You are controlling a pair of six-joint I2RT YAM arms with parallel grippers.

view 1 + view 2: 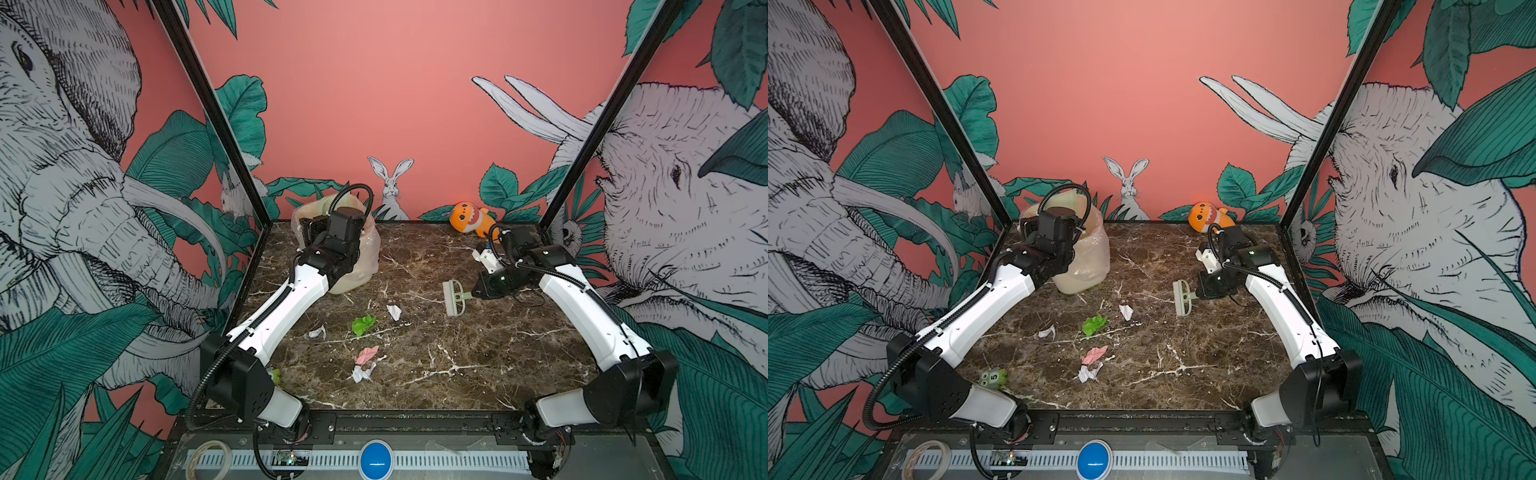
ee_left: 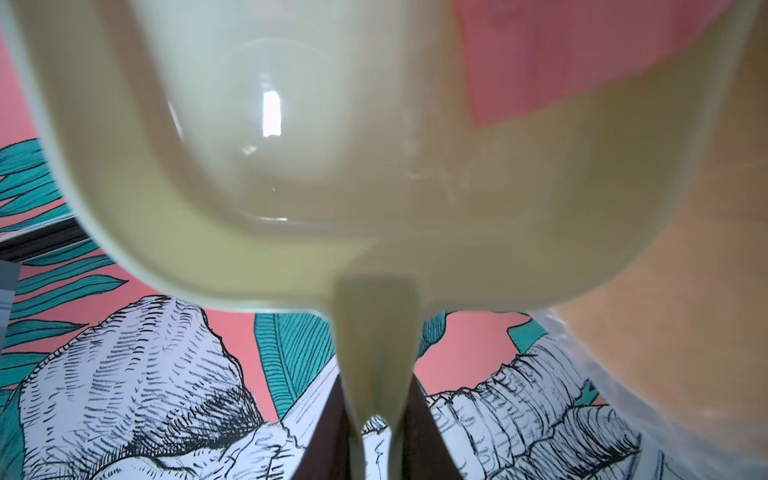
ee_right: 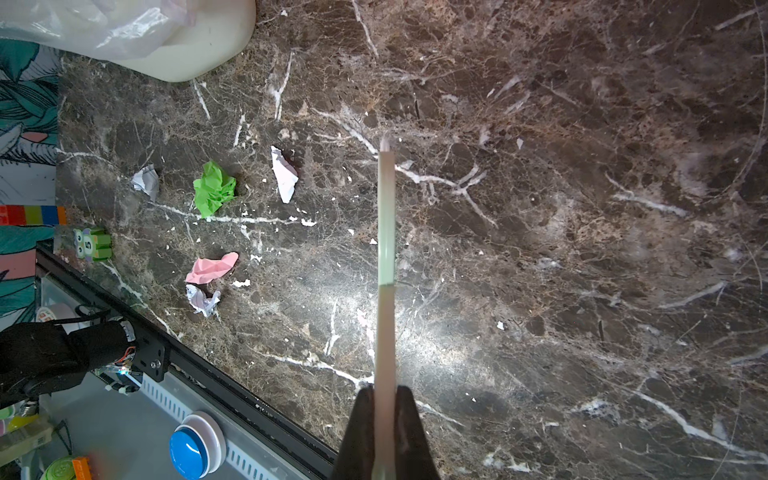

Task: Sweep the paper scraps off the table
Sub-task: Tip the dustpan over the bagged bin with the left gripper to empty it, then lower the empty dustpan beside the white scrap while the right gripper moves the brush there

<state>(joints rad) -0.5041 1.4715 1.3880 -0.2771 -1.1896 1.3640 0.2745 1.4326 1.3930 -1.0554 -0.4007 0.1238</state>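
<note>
Blue button (image 1: 376, 459), black frame (image 1: 415, 417), then open table (image 1: 419, 332) between paper scraps (image 1: 364, 325) and brush (image 1: 454, 297).

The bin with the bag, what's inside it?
The pale green dustpan is tipped at the bin's mouth, held by the left gripper. The left arm and the cloudy bag cover the inside, so what lies in there cannot be seen.

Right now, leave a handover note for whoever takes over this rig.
Left gripper shut on the dustpan handle, dustpan held over the bin, back left.
Right gripper shut on the brush, mid right of the table.
Five paper scraps lie on it: one green, one pink, three white.
Done: unclear, bin contents hidden.
Left: sweep all five into the dustpan, then bin them.
</note>
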